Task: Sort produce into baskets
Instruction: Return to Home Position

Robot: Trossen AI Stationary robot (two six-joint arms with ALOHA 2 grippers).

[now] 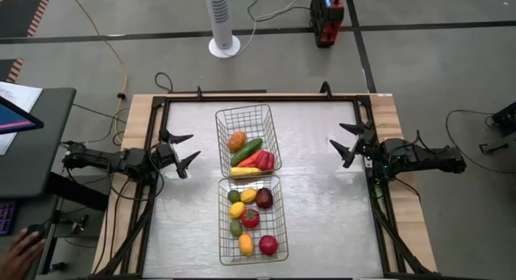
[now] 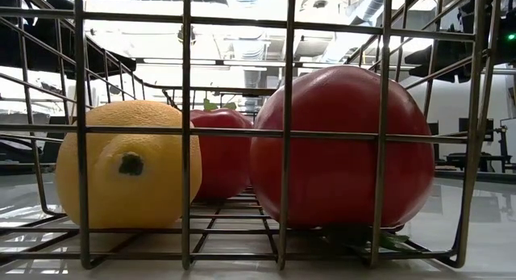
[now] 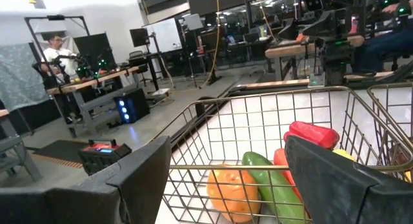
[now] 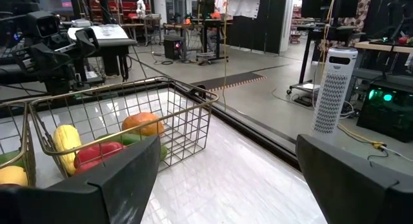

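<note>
Two wire-mesh baskets stand end to end in the table's middle. The far basket (image 1: 246, 139) holds an orange pepper (image 1: 236, 140), a green cucumber (image 1: 247, 151), red peppers (image 1: 260, 160) and a yellow corn cob. The near basket (image 1: 251, 219) holds lemons, limes, a dark-red apple (image 1: 264, 198), red tomatoes (image 1: 268, 245) and an orange (image 1: 245, 244). My left gripper (image 1: 184, 149) is open and empty, left of the far basket. My right gripper (image 1: 345, 143) is open and empty, to the right of the baskets.
The low view looks through the near basket's mesh (image 2: 185, 135) at the orange (image 2: 129, 163) and a red tomato (image 2: 343, 147). A white tower fan (image 1: 221, 22) stands beyond the table's far edge. A person's hand (image 1: 24, 248) shows at the lower left.
</note>
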